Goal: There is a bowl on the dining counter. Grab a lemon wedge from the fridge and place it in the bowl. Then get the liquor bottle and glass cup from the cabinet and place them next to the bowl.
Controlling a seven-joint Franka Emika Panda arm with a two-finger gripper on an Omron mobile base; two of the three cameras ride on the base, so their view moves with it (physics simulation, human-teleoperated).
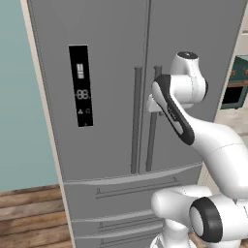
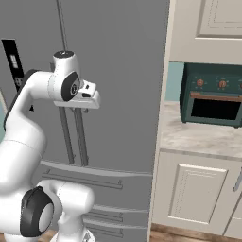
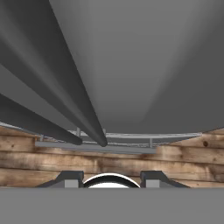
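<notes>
Reaching toward the fridge, the end effector sits right at its 2 vertical bar handles; its fingertips stand apart, pinching nothing. Both doors are shut, with 3 drawers below them. Right of the fridge, a green oven stands on a tabletop over cream cabinets.

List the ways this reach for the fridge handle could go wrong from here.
1. The pincer sits right at the two dark vertical bar handles of the tall grey French-door fridge, which stand close together; it might close on the wrong one, or both.
2. The hand view shows a handle to the left of the fingertips, not between them, so closing now could miss.
3. The doors look shut; a pull could sweep a door toward the arm.
</notes>
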